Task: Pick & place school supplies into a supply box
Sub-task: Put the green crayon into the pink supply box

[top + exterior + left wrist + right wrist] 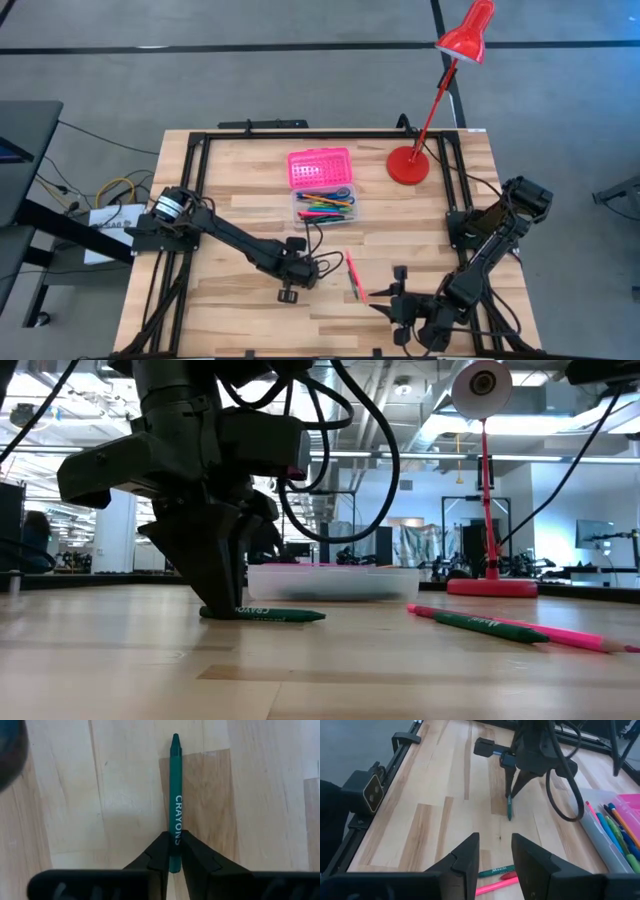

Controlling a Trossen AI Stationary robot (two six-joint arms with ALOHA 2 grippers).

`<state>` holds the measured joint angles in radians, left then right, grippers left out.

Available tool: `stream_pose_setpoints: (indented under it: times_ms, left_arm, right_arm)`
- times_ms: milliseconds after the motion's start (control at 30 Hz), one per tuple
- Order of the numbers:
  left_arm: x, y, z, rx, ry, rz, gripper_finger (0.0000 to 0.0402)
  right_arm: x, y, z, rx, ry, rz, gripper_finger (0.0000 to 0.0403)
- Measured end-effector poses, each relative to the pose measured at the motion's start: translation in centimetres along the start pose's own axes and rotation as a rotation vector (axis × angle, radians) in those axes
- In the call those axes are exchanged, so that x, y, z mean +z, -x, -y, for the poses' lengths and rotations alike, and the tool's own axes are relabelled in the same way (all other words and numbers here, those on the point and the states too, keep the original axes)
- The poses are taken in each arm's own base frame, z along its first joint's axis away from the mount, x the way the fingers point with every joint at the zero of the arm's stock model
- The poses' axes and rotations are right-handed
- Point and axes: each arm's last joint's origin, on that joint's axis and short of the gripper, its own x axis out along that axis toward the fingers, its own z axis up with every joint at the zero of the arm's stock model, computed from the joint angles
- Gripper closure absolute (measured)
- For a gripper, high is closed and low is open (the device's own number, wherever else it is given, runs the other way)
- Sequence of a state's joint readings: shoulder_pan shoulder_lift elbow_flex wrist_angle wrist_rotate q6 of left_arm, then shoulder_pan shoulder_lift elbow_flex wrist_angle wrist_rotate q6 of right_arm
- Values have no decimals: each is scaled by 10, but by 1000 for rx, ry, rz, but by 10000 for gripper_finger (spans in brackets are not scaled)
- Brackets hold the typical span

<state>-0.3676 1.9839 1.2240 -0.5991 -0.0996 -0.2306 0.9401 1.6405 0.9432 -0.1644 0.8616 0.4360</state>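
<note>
My left gripper [288, 293] stands over the near middle of the table, pointing down, shut on a green crayon [175, 795] that lies flat on the wood. My right gripper [495, 852] is open near the table's near edge. It hovers just short of a second green crayon [496, 870] and a pink pencil [495, 887], which also lie flat. The supply box sits at the table's middle: its pink lid [320, 167] is laid open on the far side, and its clear base [327, 205] holds several coloured pens. My left gripper pinches the green crayon at its blunt rear end [174, 851] between its two fingers [157, 852]. The fingers come from above, pointing down, one on each side of the shaft. The crayon lies level on the table [275, 616], its tip pointing away from the fingers.
A red desk lamp stands with its round base [407, 165] right of the box, its head [467, 30] leaning past the far edge. Black rails [250, 133] frame the table. Bare wood lies left of my left gripper and between the two grippers.
</note>
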Motion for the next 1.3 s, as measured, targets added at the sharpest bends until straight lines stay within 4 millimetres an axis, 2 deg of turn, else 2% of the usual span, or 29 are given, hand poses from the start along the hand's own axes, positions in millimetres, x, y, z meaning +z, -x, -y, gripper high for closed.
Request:
stream_pose_setpoints:
  times_ms: [133,300,633,800,1000,1300]
  left_arm:
    - [0,0,0,13,-1,3,392]
    - [5,5,0,41,-4,7,387]
    - [22,32,3,167,-50,-16,396]
    - [31,47,-5,225,-65,-25,397]
    - [45,60,-38,344,-41,-21,393]
    - [50,57,-120,426,127,-36,392]
  right_arm:
    - [0,-2,1,-6,-3,-4,296]
    - [0,-2,1,-5,-3,-4,296]
    - [0,-2,1,-1,0,-9,296]
    - [-1,-2,1,9,5,-19,296]
    - [-1,-2,1,10,6,-20,296]
    - [-1,-1,1,10,8,-22,296]
